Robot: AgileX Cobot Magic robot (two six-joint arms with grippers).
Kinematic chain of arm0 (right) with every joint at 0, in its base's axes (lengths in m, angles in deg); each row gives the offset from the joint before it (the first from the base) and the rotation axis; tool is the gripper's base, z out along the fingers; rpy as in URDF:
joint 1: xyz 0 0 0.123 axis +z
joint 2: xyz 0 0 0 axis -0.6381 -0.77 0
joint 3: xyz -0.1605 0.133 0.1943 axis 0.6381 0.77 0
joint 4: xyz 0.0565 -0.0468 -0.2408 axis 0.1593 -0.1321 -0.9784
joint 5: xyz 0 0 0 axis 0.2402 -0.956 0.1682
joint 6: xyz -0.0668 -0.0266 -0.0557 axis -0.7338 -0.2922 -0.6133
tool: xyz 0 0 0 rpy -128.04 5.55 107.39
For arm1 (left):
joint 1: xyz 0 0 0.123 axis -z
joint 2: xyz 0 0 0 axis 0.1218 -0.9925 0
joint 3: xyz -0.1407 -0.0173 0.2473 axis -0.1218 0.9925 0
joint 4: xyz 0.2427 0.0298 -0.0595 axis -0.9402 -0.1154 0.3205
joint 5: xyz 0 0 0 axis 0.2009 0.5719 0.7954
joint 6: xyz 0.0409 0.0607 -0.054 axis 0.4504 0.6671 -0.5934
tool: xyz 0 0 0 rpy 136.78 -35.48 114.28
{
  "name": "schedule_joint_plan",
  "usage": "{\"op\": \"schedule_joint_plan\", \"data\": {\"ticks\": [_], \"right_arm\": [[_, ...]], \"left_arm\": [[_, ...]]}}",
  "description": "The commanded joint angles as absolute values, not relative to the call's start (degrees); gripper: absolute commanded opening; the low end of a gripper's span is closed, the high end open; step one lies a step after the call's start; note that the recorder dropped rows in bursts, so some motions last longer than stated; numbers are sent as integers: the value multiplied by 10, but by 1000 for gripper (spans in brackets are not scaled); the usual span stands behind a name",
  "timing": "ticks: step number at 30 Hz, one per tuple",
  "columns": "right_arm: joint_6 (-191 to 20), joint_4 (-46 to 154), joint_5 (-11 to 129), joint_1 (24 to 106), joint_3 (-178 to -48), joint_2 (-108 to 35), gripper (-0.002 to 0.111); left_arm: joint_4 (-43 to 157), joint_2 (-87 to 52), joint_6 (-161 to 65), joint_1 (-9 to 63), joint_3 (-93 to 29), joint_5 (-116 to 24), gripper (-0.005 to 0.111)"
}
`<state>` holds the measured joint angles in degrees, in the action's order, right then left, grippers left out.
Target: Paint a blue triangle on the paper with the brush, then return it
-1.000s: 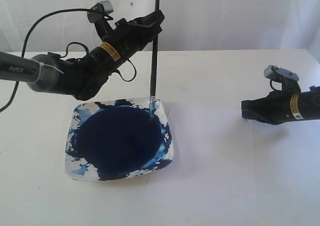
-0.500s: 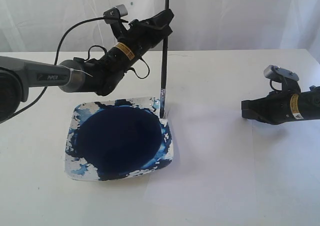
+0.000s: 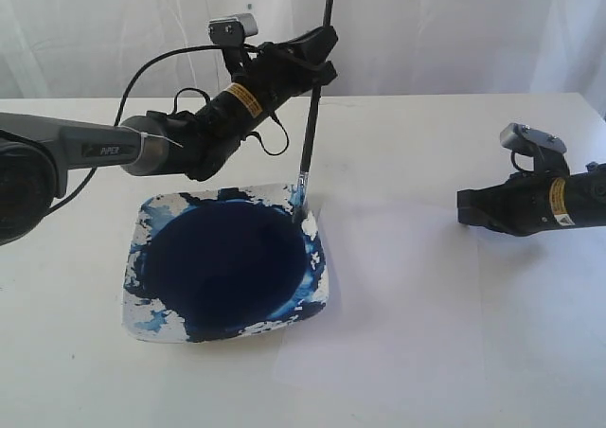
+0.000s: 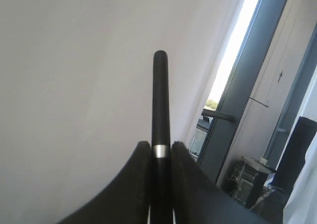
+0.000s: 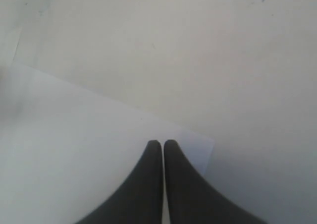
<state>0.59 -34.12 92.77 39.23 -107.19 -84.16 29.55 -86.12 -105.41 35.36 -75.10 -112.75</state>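
Now | left claw point(image 3: 322, 63) pinches brush point(image 3: 310, 139) high on handle | bristles below at dish point(image 3: 151, 319) rim

Dish on the left, paper on the right, both flat on the desk.
The dish point(image 3: 151, 316) sits on the desk point(image 3: 426, 134), with the paper point(image 3: 407, 295) just beside it on the right. The brush point(image 3: 312, 115) stands nearly upright, tip at the dish's far right corner. The right arm point(image 3: 530, 203) hangs above the paper's right side.

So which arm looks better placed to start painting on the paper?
Left, probably. The left gripper holds the brush nearly upright, bristles at the paint dish corner beside the paper. The right gripper is shut, empty, near the paper's edge.
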Motion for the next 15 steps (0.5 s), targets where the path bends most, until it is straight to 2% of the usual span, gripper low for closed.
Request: {"op": "schedule_joint_plan", "data": {"ticks": [1, 15], "right_arm": [[-2, -341, 922, 392, -1072, -837, 3], [-2, -341, 922, 392, -1072, -837, 3]], "left_arm": [[279, -859, -1030, 357, -753, -1126, 0], [313, -857, -999, 357, -753, -1163, 0]]}}
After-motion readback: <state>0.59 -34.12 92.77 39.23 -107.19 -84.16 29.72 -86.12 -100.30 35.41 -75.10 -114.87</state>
